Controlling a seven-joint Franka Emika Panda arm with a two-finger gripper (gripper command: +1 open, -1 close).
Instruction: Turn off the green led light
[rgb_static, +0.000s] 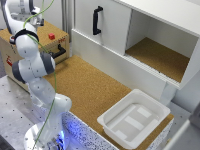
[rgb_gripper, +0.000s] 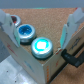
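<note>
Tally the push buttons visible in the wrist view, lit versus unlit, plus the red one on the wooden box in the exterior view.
Lit button: 1
Unlit button: 1
Red button: 1
Total: 3

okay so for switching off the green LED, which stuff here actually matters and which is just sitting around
For the job:
- lit green button
- gripper, fingers either side of the buttons, jaws apart
- wooden box that carries the buttons

Just lying about:
- blue button
- white tray
- cabinet with black handle
</note>
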